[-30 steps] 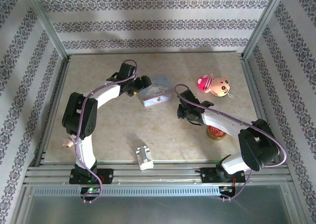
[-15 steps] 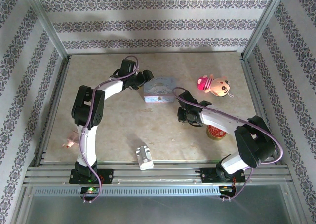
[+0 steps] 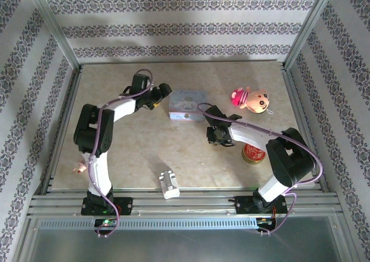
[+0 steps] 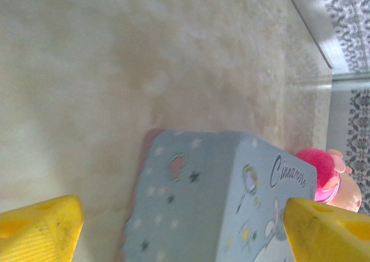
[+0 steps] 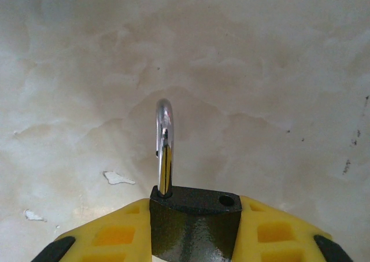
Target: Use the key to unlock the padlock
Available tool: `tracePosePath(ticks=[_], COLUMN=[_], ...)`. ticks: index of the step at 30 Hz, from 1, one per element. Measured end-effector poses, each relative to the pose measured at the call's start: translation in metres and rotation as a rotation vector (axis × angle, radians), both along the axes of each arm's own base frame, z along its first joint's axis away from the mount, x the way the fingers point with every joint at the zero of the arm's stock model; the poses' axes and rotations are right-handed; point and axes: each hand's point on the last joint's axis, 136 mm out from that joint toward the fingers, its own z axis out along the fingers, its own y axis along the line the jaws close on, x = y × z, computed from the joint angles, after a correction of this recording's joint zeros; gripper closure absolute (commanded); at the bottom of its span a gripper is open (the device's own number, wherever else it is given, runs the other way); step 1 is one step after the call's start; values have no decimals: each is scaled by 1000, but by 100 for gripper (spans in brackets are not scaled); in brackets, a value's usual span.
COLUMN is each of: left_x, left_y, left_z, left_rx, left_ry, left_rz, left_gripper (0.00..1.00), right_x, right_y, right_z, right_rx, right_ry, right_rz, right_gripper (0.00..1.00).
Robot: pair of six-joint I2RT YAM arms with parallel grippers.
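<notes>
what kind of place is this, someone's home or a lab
Most likely a robot test cell, not a home: wallpapered walls hang in a bare aluminium frame, two arms are bolted at the near edge of the table, and a tin and plush toy lie as props.

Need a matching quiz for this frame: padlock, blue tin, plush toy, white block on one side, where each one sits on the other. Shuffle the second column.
Things
1. padlock
2. blue tin
3. plush toy
4. white block

Places
A. lying by the near edge of the table
B. just ahead of the open left end effector
C. right of the blue tin, apart from it
D. clamped in the right end effector

Pairs: 1-D, 2-B, 3-C, 4-A
</notes>
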Motion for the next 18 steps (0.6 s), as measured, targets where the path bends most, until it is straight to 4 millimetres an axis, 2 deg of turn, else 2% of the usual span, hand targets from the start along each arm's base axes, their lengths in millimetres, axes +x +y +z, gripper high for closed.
tracePosePath(ticks=[3,6,14,18], left_x=[-14,-27,-67,-76], left_y=[30,52,89,108], left_z=[12,21,23,26], left_rx=[1,-1,10,16], left_ry=[-17,-31,-29,-37], left_rz=[69,120,203,250], left_gripper=[0,1,1,1], right_x=[3,6,6,3], right_y=[1,1,2,2], right_z=[-5,-9,-15,-16], right_rx=[-15,-28,-50,-50], right_ry=[22,42,77,89], right_rz=[1,0,21,26], right_gripper=[94,92,87,84])
